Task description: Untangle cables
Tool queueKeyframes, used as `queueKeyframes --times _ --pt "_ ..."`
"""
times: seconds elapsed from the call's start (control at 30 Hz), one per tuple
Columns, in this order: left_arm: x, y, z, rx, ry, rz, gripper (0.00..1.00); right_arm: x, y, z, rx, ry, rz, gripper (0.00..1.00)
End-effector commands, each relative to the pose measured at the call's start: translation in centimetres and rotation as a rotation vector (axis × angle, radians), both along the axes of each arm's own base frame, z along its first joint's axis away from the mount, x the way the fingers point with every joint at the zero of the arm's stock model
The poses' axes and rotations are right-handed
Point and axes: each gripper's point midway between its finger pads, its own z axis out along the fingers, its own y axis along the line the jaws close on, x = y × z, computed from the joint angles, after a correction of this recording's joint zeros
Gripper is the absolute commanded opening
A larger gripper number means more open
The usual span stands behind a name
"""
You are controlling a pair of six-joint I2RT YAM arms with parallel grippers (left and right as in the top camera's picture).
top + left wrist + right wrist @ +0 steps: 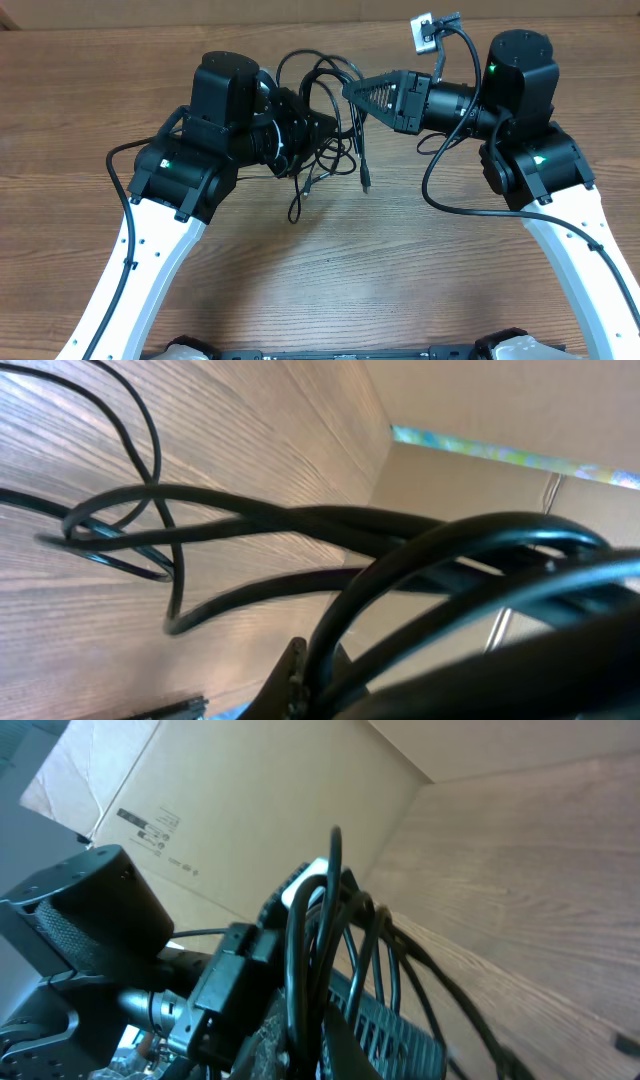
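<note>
Nearest the arm bases the desk (330,270) is bare wood, and none of the cables (361,150) lies there on its own. A little farther in, two loose ends trail toward the near edge. One ends in a small plug (367,184), and the other runs down to the left of it. These are the only parts that look free.

Beyond them, mid-desk, the knot hangs between the two arms. The left fingers (318,128) are pushed into it from the left. The left wrist view shows thick strands sweeping right across the lens, and those fingers are nearly shut. The right fingers (375,95) come in from the other side. They look fully shut, and a bunch of strands crosses their ribbed pad in the right wrist view. In that view the strands cross and lie against one another.

Farther back, several loops (318,72) arch over each other between the two arms, short of the cardboard wall (200,8).

As I judge it, the work is at an early stage. The bundle is lifted and spread a little, but the cords cross in many places and no single one has been drawn clear. Separating each cord and laying them apart is all yet to do.
</note>
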Motion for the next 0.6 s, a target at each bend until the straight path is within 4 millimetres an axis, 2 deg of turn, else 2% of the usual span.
queueKeyframes --times 0.0,0.03,0.07,0.13,0.17,0.3,0.47,0.57 --pt "1.1 1.0 -0.2 0.125 -0.139 -0.008 0.04 -1.2 -0.2 1.1 -0.013 -0.057 0.016 0.04" --pt "1.3 1.2 -0.3 0.157 -0.17 -0.016 0.04 -1.1 -0.3 0.8 -0.029 -0.075 0.019 0.1" --pt "1.6 1.6 -0.4 0.217 -0.229 -0.034 0.04 -1.1 -0.6 0.4 -0.053 -0.103 0.022 0.29" --pt "2.3 2.5 -0.7 0.411 -0.423 -0.148 0.04 -1.0 -1.3 -1.1 -0.135 -0.19 0.034 0.91" --pt "2.3 2.8 -0.9 0.51 -0.524 -0.238 0.04 -0.8 -1.8 -1.8 -0.172 -0.199 0.02 1.0" --pt "0.8 3.5 -2.9 0.819 -0.807 -0.647 0.04 0.7 -4.4 -5.7 -0.369 -0.176 -0.093 1.0" --pt "-2.3 3.9 -5.5 1.011 -1.028 -1.128 0.04 0.1 -5.3 -7.9 -0.528 -0.292 -0.027 1.0" --pt "-2.2 3.8 -5.3 1.044 -1.1 -1.183 0.04 0.4 -6.2 -8.9 -0.606 -0.303 -0.049 1.0"
